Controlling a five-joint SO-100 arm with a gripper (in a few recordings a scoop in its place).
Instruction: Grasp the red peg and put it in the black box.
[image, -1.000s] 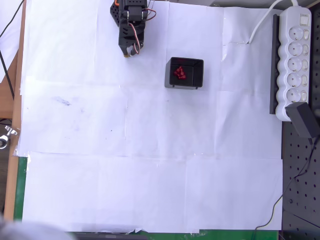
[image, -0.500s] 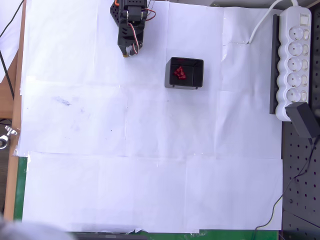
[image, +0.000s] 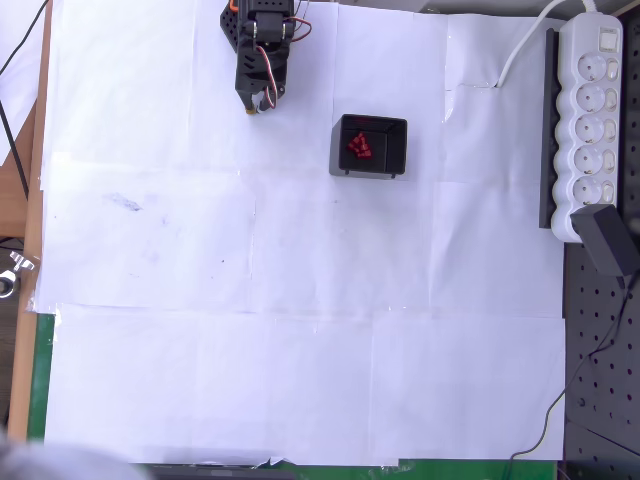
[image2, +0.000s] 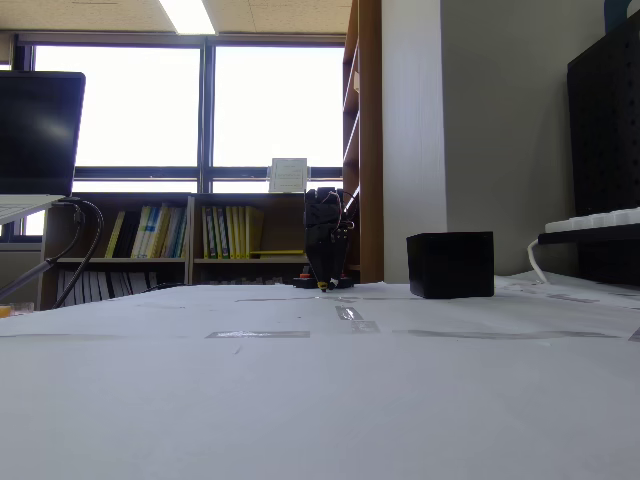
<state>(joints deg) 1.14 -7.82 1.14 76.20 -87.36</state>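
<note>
The black box (image: 369, 146) stands on the white paper at the upper middle of the overhead view, with several red pegs (image: 359, 146) clustered inside it. From the low fixed view the box (image2: 450, 264) is a dark cube right of centre. My black arm is folded back at the top edge, left of the box, and its gripper (image: 258, 103) points down at the paper with the fingers together and nothing between them. In the fixed view the gripper (image2: 323, 285) hangs just above the table far back.
A white power strip (image: 592, 120) with a dark adapter (image: 608, 240) lies along the right edge beside a black rail. White paper sheets (image: 300, 330) cover the table. A faint smudge (image: 125, 203) marks the left side.
The gripper tip has stayed practically still since a second ago. The box and the pegs have not moved.
</note>
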